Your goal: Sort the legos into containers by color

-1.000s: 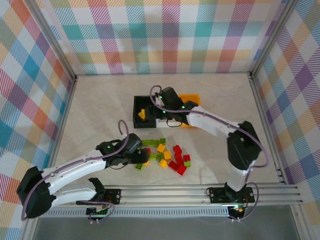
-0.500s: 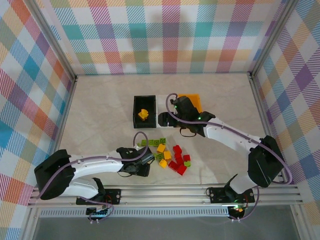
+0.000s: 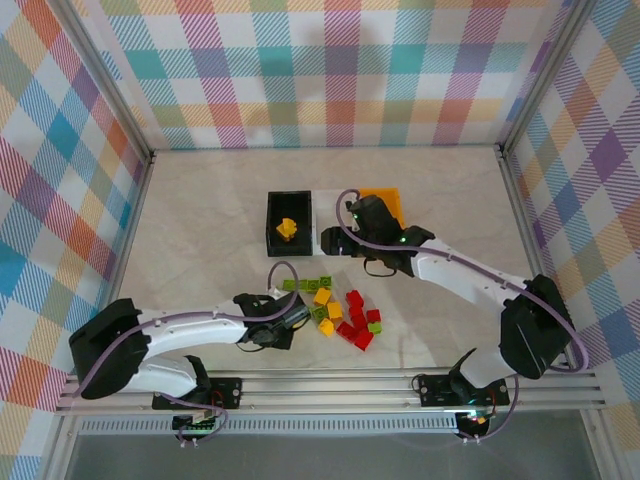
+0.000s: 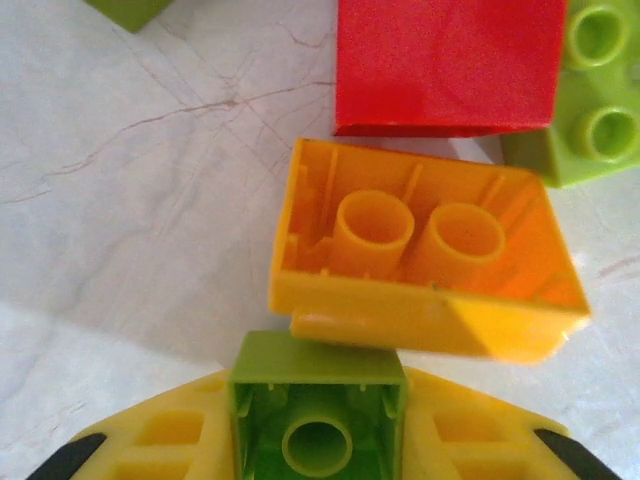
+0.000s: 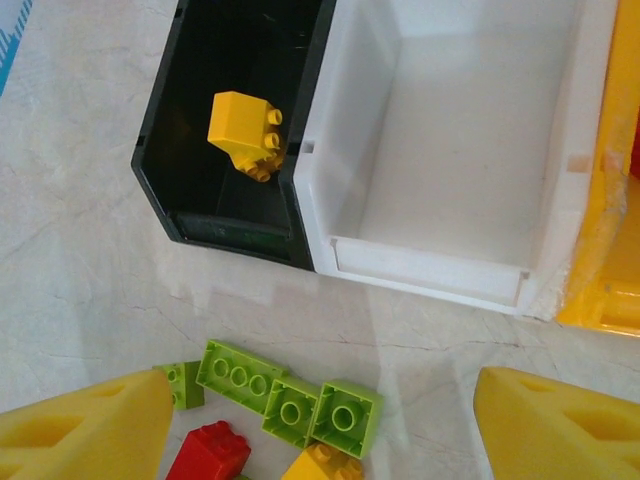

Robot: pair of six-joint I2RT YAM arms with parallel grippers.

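Left tool (image 4: 317,435) clenches a lime green lego (image 4: 317,385), with an orange lego (image 4: 420,265) just beside it at 12 o'clock. Right tool (image 5: 320,405) hangs released, the white bin (image 5: 430,265) at 12 o'clock.

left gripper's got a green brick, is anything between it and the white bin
Yes. The left gripper holds the green brick low at the pile's left edge. An orange brick right next to it and the other loose legos lie toward the white bin, and the open right gripper hovers above that bin.
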